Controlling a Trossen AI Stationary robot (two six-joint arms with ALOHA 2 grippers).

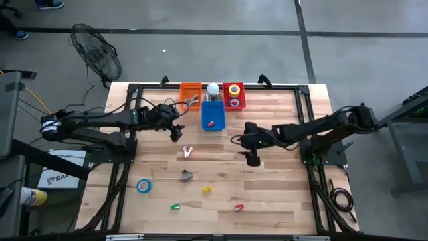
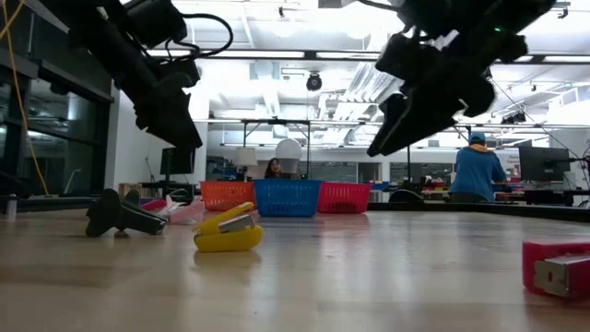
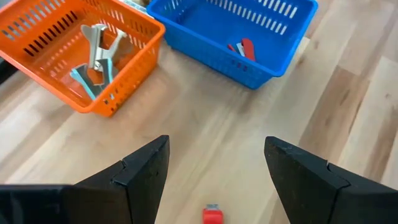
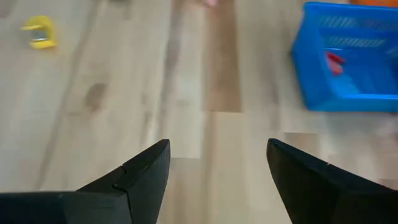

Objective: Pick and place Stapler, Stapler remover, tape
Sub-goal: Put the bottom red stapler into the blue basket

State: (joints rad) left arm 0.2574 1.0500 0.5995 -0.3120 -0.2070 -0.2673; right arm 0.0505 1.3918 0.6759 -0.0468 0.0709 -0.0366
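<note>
Both grippers hang open above the table and hold nothing. My left gripper (image 1: 176, 132) (image 3: 214, 168) is near the orange basket (image 1: 190, 94) and the blue basket (image 1: 212, 115). My right gripper (image 1: 253, 158) (image 4: 217, 168) is over mid-table, right of the blue basket. On the wood lie a blue tape roll (image 1: 144, 185), a pale pink stapler remover (image 1: 187, 152), a dark stapler remover (image 1: 187, 175) (image 2: 120, 217), a yellow stapler (image 1: 207, 190) (image 2: 228, 231) (image 4: 38, 32), a green piece (image 1: 175, 207) and a red stapler (image 1: 238, 207) (image 2: 558, 266).
Three baskets stand along the far edge. The orange basket (image 3: 74, 56) holds stapler removers (image 3: 99, 53), the blue basket (image 3: 249, 31) a red stapler (image 3: 242, 48), the red basket (image 1: 234, 96) tape rolls. A small red thing (image 3: 212, 214) lies below my left gripper. People show in the room beyond.
</note>
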